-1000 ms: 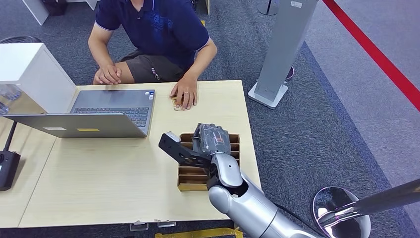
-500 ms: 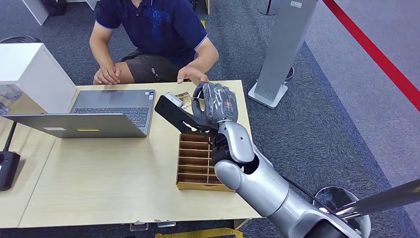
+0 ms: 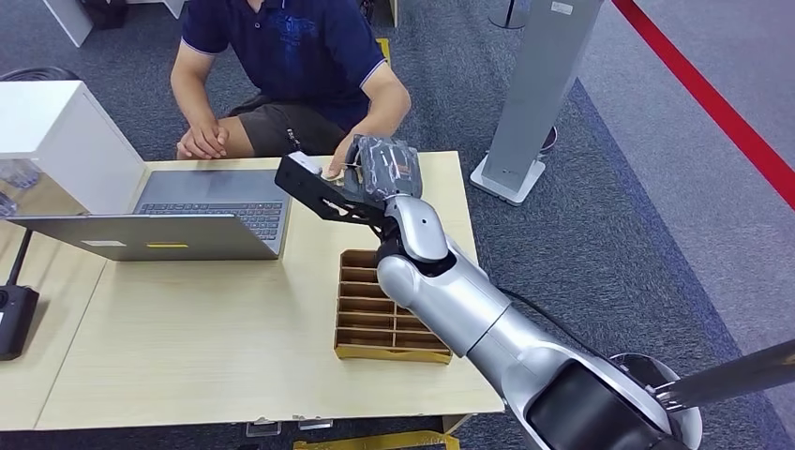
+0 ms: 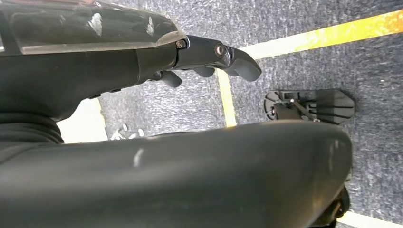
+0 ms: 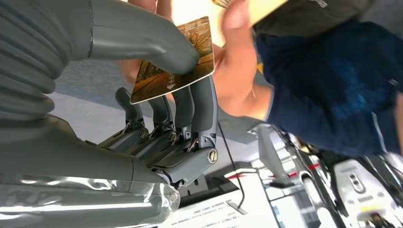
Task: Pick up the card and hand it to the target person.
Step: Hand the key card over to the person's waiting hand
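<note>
The robot's right hand [image 5: 157,102], stretched beyond the wooden tray [image 3: 389,309], pinches the card [image 5: 173,59] between thumb and fingers, just short of the person's hand [image 5: 228,66]. This looks like the handover; next comes releasing once they grasp it. The left hand [image 4: 209,57] hangs empty, fingers loosely curled.

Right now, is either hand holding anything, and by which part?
The right hand pinches the card near its middle, thumb on one face, fingers behind. The left hand holds nothing.
</note>
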